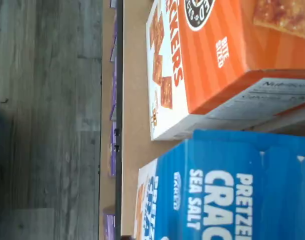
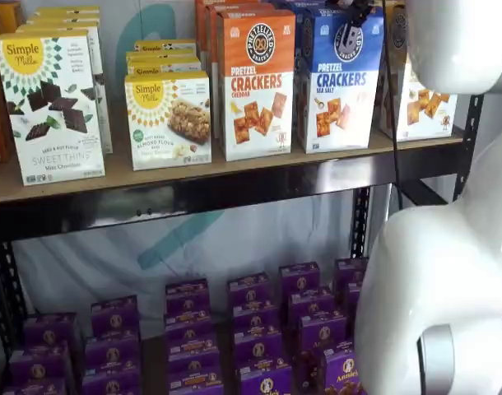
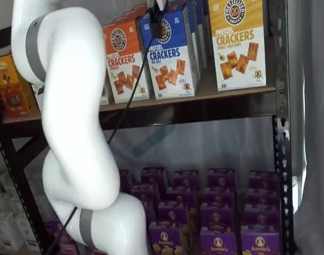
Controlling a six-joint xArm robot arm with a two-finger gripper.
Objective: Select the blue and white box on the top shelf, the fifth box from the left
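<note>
The blue and white box (image 2: 340,78) stands upright on the top shelf (image 2: 193,177), between an orange-topped box (image 2: 255,82) and a yellow-topped box (image 2: 424,99). It shows in both shelf views (image 3: 170,58). The wrist view shows its blue upper half (image 1: 227,190) close up, with the orange-topped box (image 1: 212,55) beside it. My gripper (image 2: 355,10) hangs at the top edge of the blue box. Only its black finger parts show in both shelf views (image 3: 158,6). No gap between the fingers can be made out, and I cannot tell whether they hold the box.
Simple Mills boxes (image 2: 169,119) stand further left on the top shelf. Several purple boxes (image 2: 259,321) fill the lower shelf. My white arm (image 3: 71,122) hangs in front of the shelves, with a black cable (image 3: 125,106) beside it. A black upright (image 3: 281,133) stands at the right.
</note>
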